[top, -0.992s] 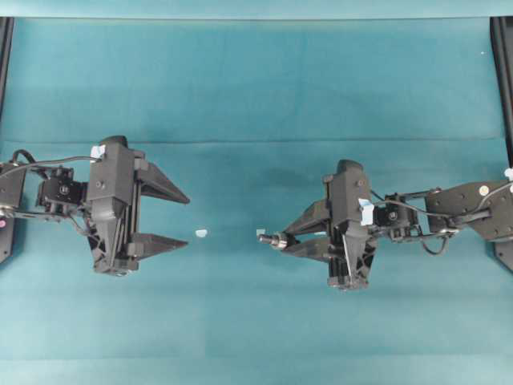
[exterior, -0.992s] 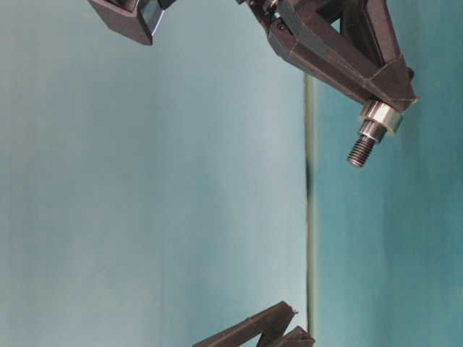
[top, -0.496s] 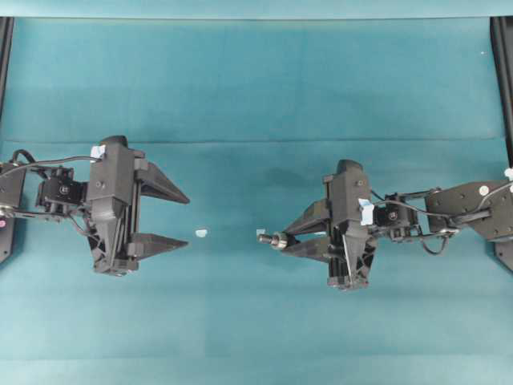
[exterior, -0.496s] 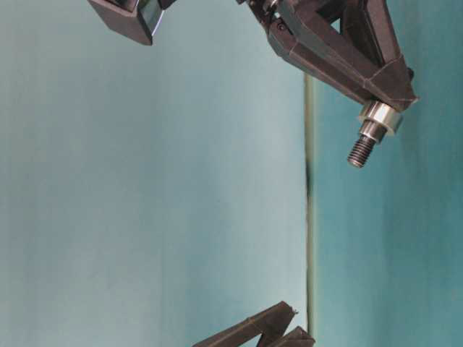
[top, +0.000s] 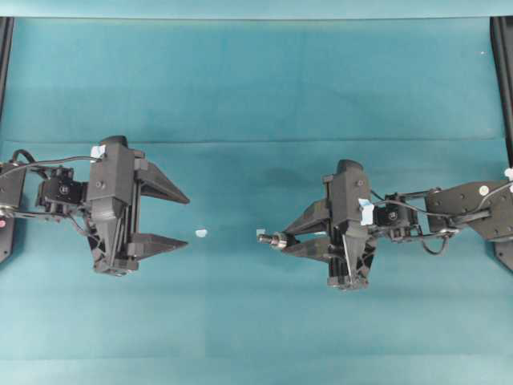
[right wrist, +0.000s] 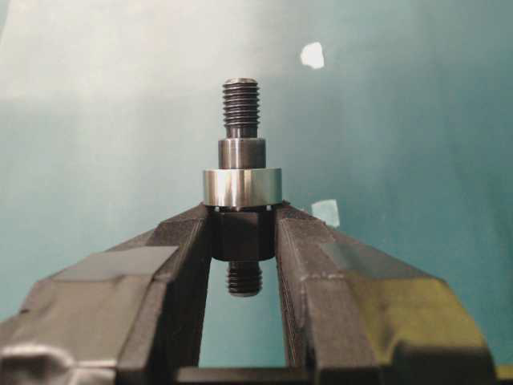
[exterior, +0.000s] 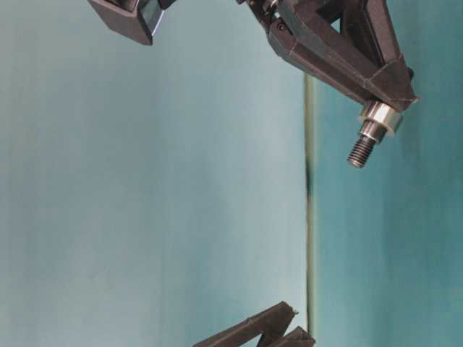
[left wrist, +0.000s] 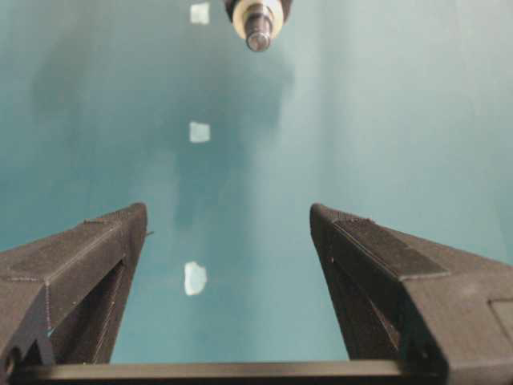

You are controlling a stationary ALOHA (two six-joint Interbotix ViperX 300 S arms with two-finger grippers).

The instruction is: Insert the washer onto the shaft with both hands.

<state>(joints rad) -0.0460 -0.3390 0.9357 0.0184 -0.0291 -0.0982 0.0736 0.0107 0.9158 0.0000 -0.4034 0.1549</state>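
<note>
At centre frame, the right end effector (top: 282, 240) clamps the shaft (right wrist: 241, 152), washer (right wrist: 241, 187) already seated against its collar (threaded tip pointing left). The left end effector (top: 183, 220), spread wide and empty, faces it across bare bench (top: 240, 321).

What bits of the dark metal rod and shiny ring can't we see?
- Dark grey threaded shaft: the sides of its middle are hidden by the right gripper fingers, right wrist view.
- Shiny silver washer: too small overhead to show its hole.
- Left gripper: cut off by the table-level view's bottom edge.
</note>
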